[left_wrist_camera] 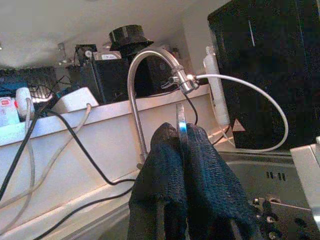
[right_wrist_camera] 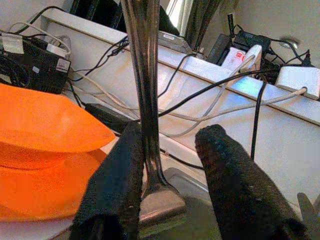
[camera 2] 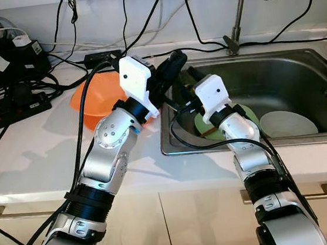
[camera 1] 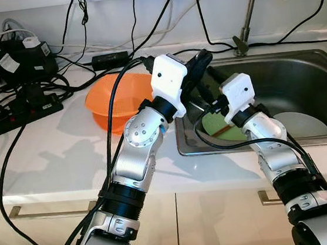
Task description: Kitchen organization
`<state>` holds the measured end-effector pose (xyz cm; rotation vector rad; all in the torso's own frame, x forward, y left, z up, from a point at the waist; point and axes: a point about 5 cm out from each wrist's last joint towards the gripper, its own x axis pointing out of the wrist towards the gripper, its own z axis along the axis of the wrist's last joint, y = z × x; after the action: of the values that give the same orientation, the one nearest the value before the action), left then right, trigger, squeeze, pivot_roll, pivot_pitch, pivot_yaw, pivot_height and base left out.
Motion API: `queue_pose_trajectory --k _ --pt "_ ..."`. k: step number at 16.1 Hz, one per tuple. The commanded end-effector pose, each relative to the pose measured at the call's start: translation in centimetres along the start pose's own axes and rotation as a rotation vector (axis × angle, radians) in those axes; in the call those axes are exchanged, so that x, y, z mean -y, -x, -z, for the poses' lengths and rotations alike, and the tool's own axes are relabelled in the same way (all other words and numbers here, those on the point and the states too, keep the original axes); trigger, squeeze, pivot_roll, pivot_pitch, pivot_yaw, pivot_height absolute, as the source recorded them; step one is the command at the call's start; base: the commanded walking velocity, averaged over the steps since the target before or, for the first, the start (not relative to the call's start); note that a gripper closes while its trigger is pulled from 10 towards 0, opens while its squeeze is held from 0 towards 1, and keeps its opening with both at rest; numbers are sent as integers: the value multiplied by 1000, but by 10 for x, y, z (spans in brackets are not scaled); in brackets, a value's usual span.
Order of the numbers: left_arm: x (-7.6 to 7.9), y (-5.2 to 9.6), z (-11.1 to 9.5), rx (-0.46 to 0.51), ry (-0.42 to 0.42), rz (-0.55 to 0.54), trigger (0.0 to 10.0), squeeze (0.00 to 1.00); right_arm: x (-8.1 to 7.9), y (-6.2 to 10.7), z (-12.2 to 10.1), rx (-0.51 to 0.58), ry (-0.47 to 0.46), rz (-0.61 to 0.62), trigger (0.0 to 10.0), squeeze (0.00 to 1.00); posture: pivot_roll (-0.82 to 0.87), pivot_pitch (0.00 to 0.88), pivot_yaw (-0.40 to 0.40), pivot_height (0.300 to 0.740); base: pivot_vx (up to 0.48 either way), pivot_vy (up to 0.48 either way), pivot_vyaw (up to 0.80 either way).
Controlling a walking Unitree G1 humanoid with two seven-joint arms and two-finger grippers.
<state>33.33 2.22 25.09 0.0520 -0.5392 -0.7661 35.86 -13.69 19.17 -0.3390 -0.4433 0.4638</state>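
Over the sink (camera 1: pixel 299 65), the left gripper (left_wrist_camera: pixel 182 145) pinches a metal utensil (left_wrist_camera: pixel 180 125); the right gripper (right_wrist_camera: pixel 170 165) (fingers parted) flanks it, seemingly mid-handover, needing closure next.

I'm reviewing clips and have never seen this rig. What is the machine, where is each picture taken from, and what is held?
It is a humanoid robot with two arms. Two pictures come from its head, two from its wrists. Before it: a counter with an orange bowl and cables, and a sink holding a green plate and a white plate. The left hand is shut on a metal utensil; the right hand is open, one finger each side of a metal handle.
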Motion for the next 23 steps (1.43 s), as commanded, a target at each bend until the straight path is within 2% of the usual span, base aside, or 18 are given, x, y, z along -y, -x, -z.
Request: queue_pose_trajectory --k 1,12,17,18,19,23 --pt "1 0 -3 12 2 7 10000 0 0 -5 -3 6 11 -13 0 0 9 0 53 740 0 0 0" --pt "3 1 -2 1 12 10 10000 0 -2 -5 -1 -6 10 -26 0 0 15 0 45 740 0 0 0" --pt "1 4 5 -48 -51 -4 10000 0 -3 -3 2 -19 12 -26 0 0 20 0 42 740 0 0 0" --pt "1 4 7 -56 -50 -5 10000 588 -3 -3 2 -20 12 -27 0 0 19 0 41 740 0 0 0" --pt "1 5 8 -60 -40 -8 10000 1000 -3 -3 2 -20 12 -28 0 0 21 0 41 740 0 0 0" --pt "2 6 10 -69 -30 -5 10000 1000 -4 -3 2 -22 10 -31 0 0 22 0 39 740 0 0 0"
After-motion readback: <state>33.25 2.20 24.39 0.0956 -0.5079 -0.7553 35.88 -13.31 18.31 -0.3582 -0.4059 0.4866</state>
